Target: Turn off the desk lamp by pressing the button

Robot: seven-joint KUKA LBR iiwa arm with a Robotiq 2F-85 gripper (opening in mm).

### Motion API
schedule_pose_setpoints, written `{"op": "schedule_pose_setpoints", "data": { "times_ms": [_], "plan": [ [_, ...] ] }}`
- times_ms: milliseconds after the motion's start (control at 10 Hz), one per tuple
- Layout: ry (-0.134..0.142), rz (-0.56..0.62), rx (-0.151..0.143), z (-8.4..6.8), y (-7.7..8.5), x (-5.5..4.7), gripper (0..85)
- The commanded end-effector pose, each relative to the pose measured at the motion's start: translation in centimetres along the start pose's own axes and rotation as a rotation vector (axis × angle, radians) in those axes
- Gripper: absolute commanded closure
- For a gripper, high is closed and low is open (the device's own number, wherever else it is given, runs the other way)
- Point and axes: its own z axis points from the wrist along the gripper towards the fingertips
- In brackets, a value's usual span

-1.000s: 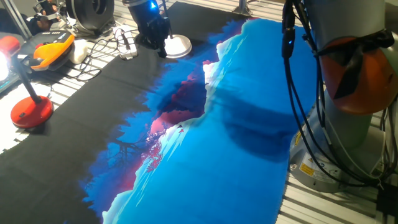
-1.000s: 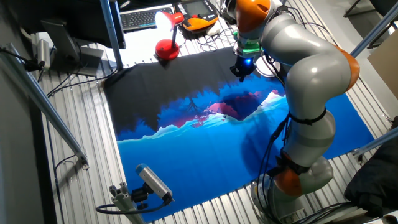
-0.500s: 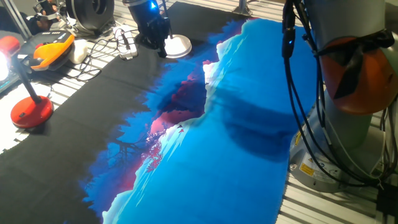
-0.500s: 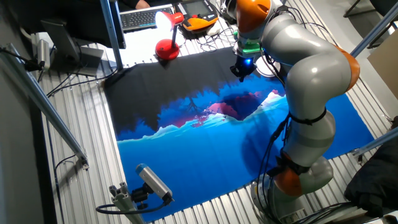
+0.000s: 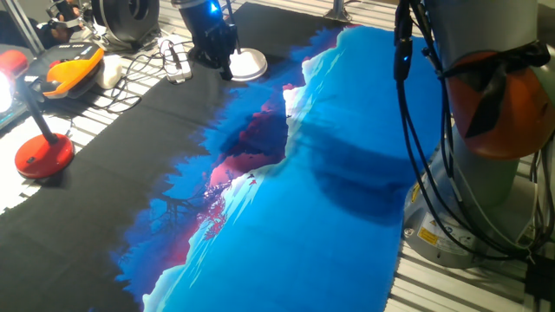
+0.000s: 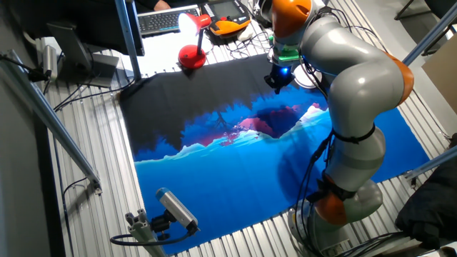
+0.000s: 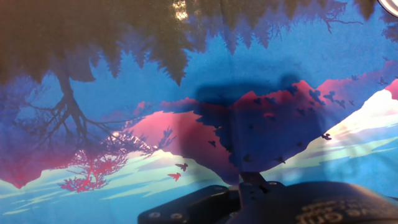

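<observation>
The desk lamp shows only as a flat, glossy white disc base [image 5: 249, 64] at the far edge of the printed mat. My gripper [image 5: 221, 62] is a black hand with a blue light, reaching down right beside the disc's left edge and overlapping it. No view shows a gap or contact between the fingertips. The button is hidden. From the other fixed view my gripper [image 6: 277, 84] hangs over the mat's far edge, and the arm partly hides the disc. The hand view looks onto the mat's mountain print, with only the black hand body at the bottom.
A red-based lamp [image 5: 43, 156] with a black arm stands lit at the left, also seen as the red lamp [image 6: 191, 57]. An orange device [image 5: 74, 71], a white power strip [image 5: 178, 62] and cables lie behind the mat. The robot's base [image 5: 486, 130] fills the right.
</observation>
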Motion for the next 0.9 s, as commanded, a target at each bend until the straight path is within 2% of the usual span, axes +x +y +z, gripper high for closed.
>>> {"op": "schedule_pose_setpoints", "data": {
  "times_ms": [0,500,800],
  "plan": [
    [0.000,-0.008,0.002,0.01,0.00,0.00,85.0],
    [0.003,-0.005,0.000,0.02,0.00,0.01,85.0],
    [-0.004,0.001,-0.002,0.02,0.00,0.01,85.0]
  ]
}}
